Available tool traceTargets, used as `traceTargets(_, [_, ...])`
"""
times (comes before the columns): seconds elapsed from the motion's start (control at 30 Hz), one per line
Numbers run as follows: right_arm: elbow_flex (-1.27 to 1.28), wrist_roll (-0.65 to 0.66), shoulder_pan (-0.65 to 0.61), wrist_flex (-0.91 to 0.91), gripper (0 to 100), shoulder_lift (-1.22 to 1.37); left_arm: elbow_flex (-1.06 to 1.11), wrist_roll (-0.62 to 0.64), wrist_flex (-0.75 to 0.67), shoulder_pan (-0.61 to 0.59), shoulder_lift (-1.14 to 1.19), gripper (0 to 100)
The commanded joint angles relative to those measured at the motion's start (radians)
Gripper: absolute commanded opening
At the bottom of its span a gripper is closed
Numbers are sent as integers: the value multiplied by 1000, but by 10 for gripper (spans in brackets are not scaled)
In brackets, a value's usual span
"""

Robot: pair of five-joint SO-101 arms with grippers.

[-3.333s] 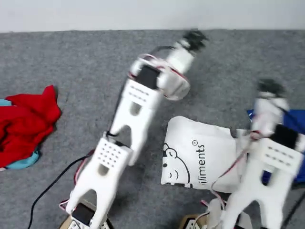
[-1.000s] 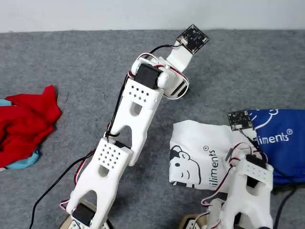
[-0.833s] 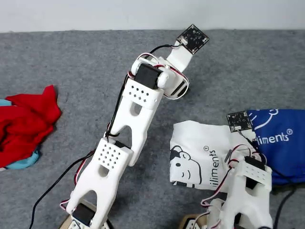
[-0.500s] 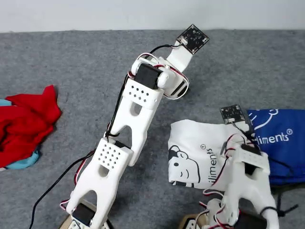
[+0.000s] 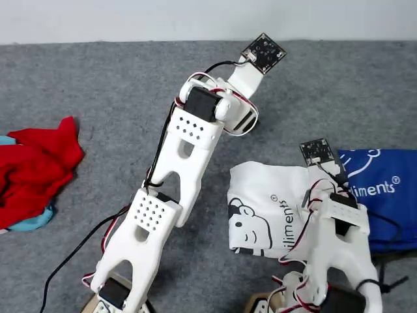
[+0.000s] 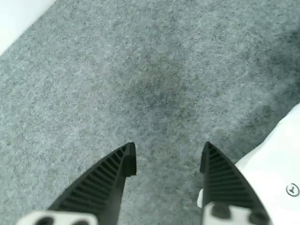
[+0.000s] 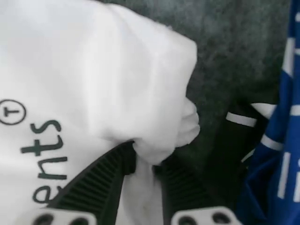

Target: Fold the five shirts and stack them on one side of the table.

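Observation:
A white shirt [image 5: 264,208] with dark print lies folded on the grey table [image 5: 98,98] at the front right. My right gripper [image 7: 145,159] is shut on a bunched edge of the white shirt [image 7: 93,70], on the side nearest a blue shirt [image 5: 384,192]. That blue shirt [image 7: 281,150] lies flat at the table's right edge. My left gripper [image 6: 168,157] hangs open over bare carpet beyond the white shirt, whose corner [image 6: 276,173] shows beside one finger. A crumpled red shirt [image 5: 39,166] sits at the far left on top of a teal one [image 5: 32,223].
The left arm [image 5: 189,143] stretches diagonally from the front edge across the middle of the table. The right arm [image 5: 339,248] rises from the front right over the white shirt. A white wall [image 5: 208,19] borders the far side. Grey carpet lies bare at back left.
The right arm has swung left, its gripper dragging the white shirt's edge with it, so the shirt has shifted slightly left. The left arm has settled and kept still over the last second.

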Motion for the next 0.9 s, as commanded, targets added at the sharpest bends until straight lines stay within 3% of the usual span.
traceTargets(0.0, [-3,11,-44,7,10,15,-2,3,20,11,-69,229])
traceTargets(0.43, [-503,-318,-45,18,10,27,-2,3,20,11,-69,229])
traceTargets(0.6, [-566,-526,-24,58,10,10,-2,3,20,11,-69,229])
traceTargets(0.87, [-626,-678,234,179,10,-39,-2,3,20,11,-69,229])
